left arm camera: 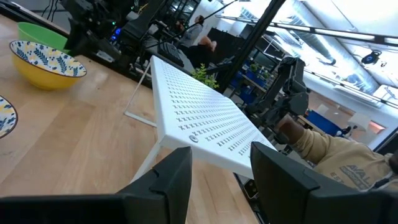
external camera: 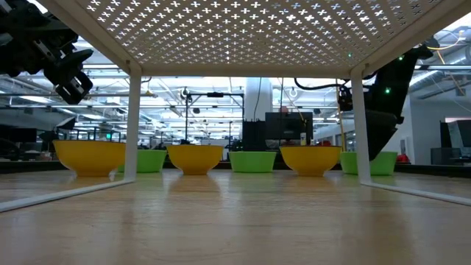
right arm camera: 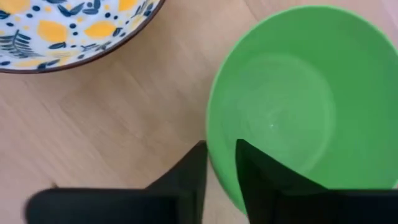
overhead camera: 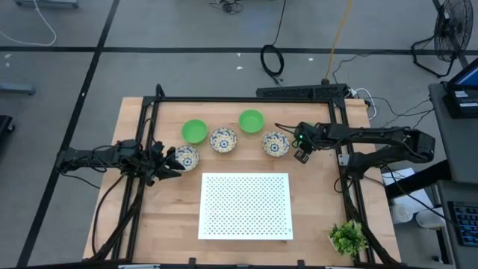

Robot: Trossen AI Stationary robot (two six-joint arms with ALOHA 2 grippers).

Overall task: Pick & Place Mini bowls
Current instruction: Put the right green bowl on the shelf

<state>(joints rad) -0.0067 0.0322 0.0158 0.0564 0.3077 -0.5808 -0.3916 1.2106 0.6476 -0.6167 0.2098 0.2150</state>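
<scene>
The right gripper (right arm camera: 221, 171) pinches the rim of a green bowl (right arm camera: 298, 99), fingers nearly closed, one inside and one outside, beside a patterned bowl (right arm camera: 68, 25). The left gripper (left arm camera: 221, 177) hangs open by another patterned bowl (overhead camera: 186, 157) at the worktop's (overhead camera: 172, 217) left. The rest line up behind the white rack (overhead camera: 245, 206).

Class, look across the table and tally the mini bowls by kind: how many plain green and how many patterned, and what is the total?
plain green bowls: 3 (one has its rim between the fingers of the right gripper)
blue-and-yellow patterned bowls: 3
Total: 6 mini bowls
</scene>
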